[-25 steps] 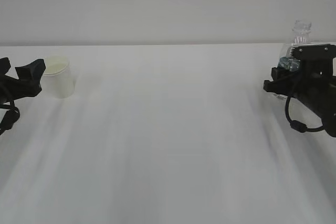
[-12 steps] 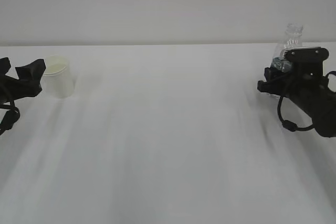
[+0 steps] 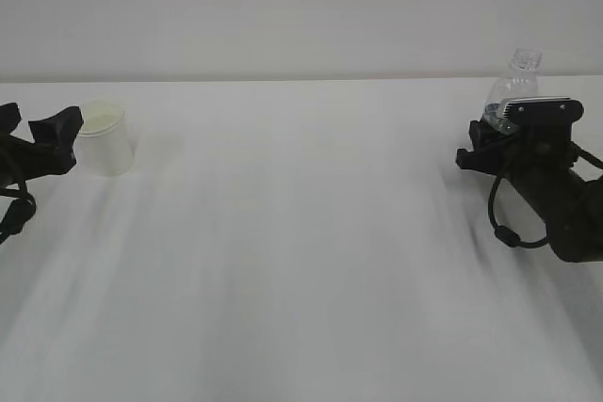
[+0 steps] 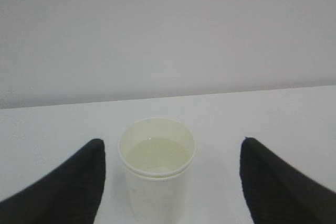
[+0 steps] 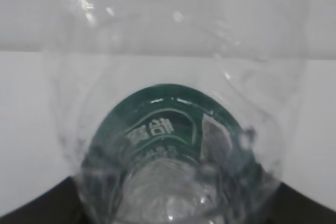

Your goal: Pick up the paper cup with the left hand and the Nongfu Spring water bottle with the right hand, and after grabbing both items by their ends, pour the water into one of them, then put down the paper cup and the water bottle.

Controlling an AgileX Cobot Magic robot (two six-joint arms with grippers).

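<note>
Your left hand [image 3: 52,143] sits at the far left edge of the exterior view, low over the table [image 3: 301,261]. Its two fingers [image 4: 68,182] stand wide apart, released, with nothing between the pads. In the left wrist view the paper cup [image 4: 156,167] stands upright between those fingers, clear of both, with open table on either side of it. The cup holds a pale, clear liquid [image 4: 156,157] nearly up to its rim. In the exterior view you see the same cup [image 3: 102,138] just beside the right-hand fingertip of that gripper, resting on the table near the back edge.

Your right hand [image 3: 480,152] is at the far right of the exterior view, its black body and looped cable [image 3: 504,223] lying in front of the bottle. It is clenched on the water bottle [image 3: 513,87]: the right wrist view looks along the bottle's body [image 5: 173,145], which fills the frame, with a black finger [image 5: 37,203] showing at each lower corner against the plastic. The dark green label band [image 5: 168,124] with white marks curves across the middle of that view. In the exterior view only the clear upper body, neck and open mouth show above the gripper, leaning to the right.
</note>
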